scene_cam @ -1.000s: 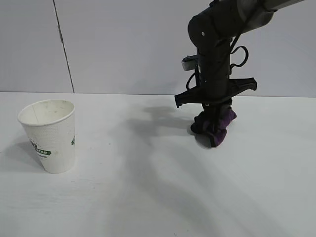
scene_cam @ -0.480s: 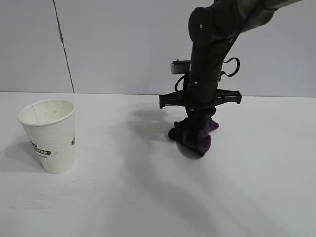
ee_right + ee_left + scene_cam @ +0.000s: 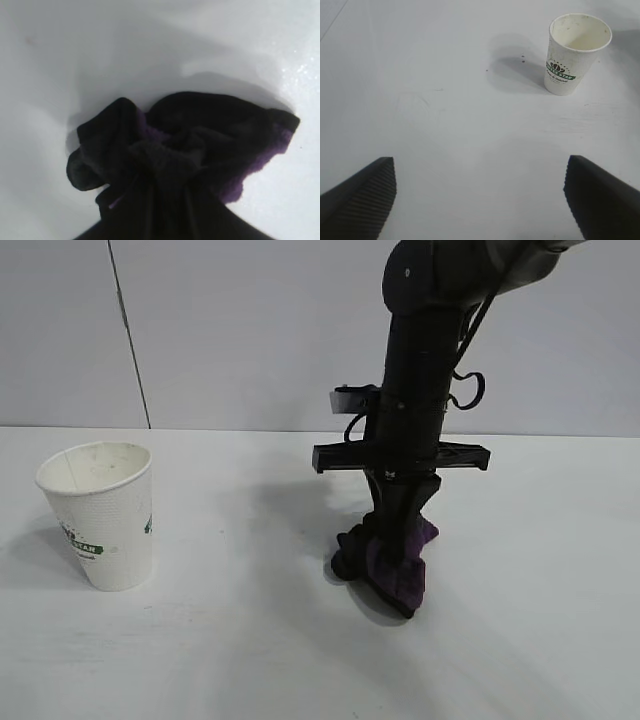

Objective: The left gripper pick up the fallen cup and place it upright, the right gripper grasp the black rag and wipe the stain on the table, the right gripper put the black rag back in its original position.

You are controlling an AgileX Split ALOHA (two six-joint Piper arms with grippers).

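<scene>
In the exterior view, the right gripper [image 3: 398,540] stands upright right of centre on the table [image 3: 220,640], its fingers pinching the black rag [image 3: 392,565], which is pressed against the tabletop. The cup [image 3: 100,512] stands upright at the left, well apart from the rag.

In the left wrist view, the left gripper [image 3: 480,197] hangs above the bare table with its fingers [image 3: 362,192] spread wide; the cup stands farther off.

In the right wrist view, the bunched rag lies on the white surface, clamped from above.
</scene>
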